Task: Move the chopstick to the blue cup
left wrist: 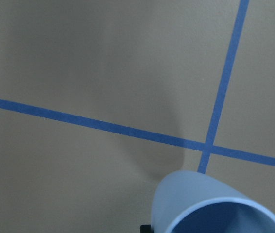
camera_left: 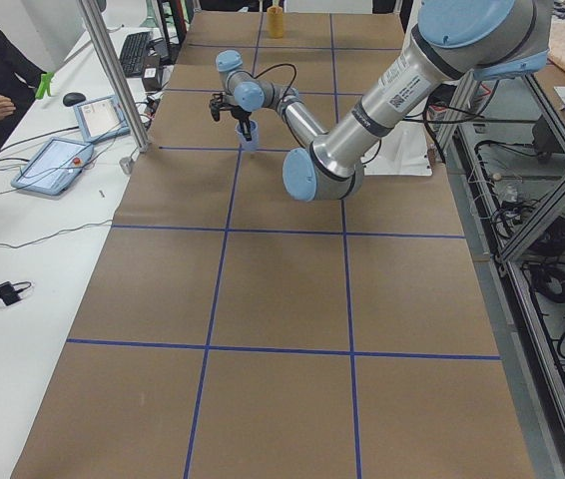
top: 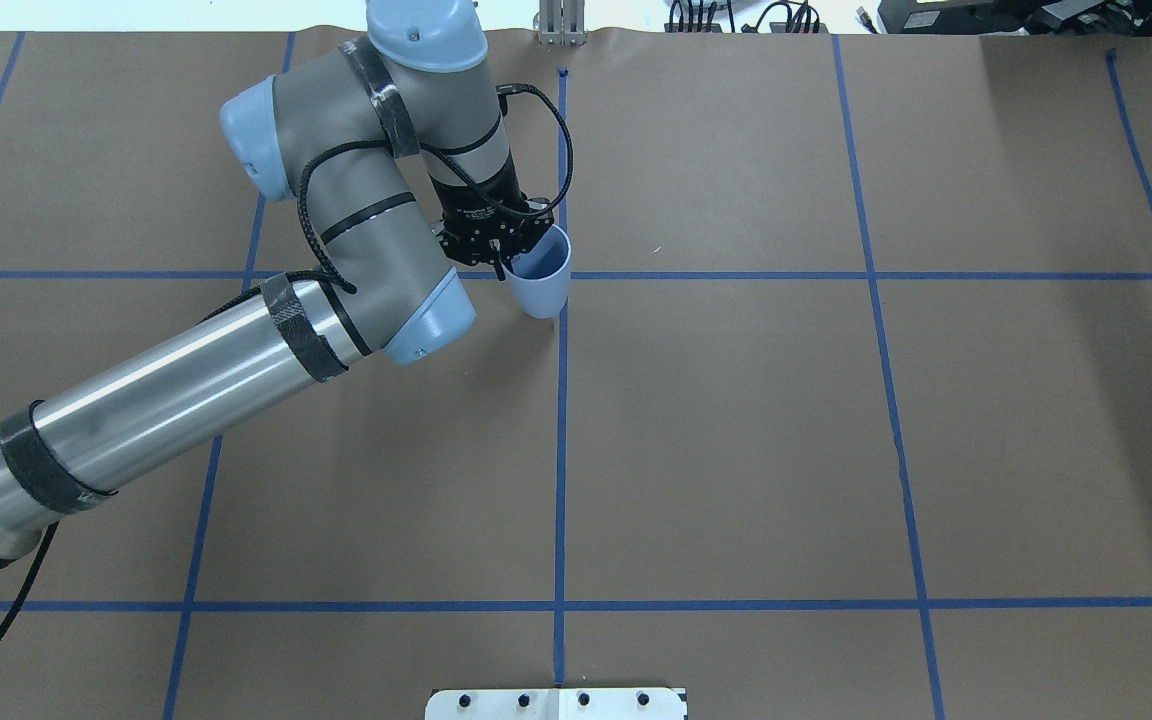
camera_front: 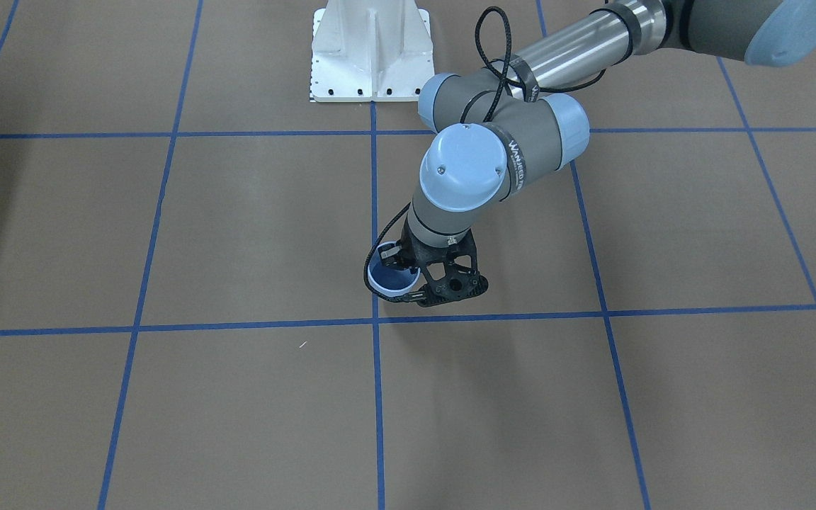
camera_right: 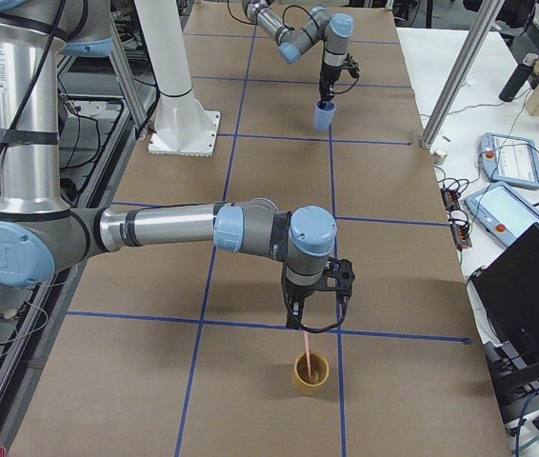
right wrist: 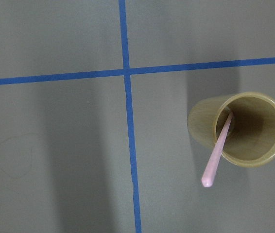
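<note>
The blue cup [top: 542, 283] is near the table's middle line, seemingly tilted; it also shows in the front-facing view [camera_front: 388, 281] and at the bottom of the left wrist view [left wrist: 200, 196]. My left gripper [top: 509, 262] is at its rim, one finger inside, apparently shut on the wall. A salmon-pink chopstick [right wrist: 216, 155] leans in a tan cup [right wrist: 199, 130] far away on the robot's right. My right gripper [camera_right: 312, 312] hovers just above that chopstick [camera_right: 305, 353]; I cannot tell if it is open or shut.
The tan cup [camera_right: 309, 381] stands near a crossing of blue tape lines. The robot's white base plate [camera_front: 371, 49] sits at the table's back edge. Operators' tablets [camera_right: 512, 162] lie on a side bench beyond the table. Brown paper covers the table.
</note>
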